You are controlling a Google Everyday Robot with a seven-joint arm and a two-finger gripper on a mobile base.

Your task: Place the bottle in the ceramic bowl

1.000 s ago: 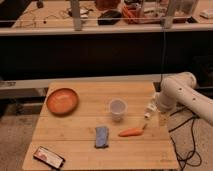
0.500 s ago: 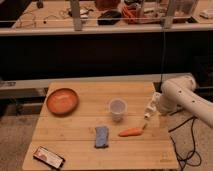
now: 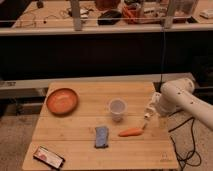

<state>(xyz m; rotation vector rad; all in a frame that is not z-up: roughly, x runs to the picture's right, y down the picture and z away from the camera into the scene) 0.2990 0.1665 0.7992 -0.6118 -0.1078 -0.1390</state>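
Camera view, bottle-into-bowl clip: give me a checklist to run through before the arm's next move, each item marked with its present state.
1. Small slim white bottle located, at the pincer over the right edge of the wooden table: ok.
2. Bottle securely held: cannot tell.
3. Wide orange-terracotta ceramic bowl upright and empty, at the table's far-left corner: ok.
4. Low straight path to the bowl free: not ok, a translucent plastic cup stands between.
5. Orange carrot apart from the pincer: cannot tell.
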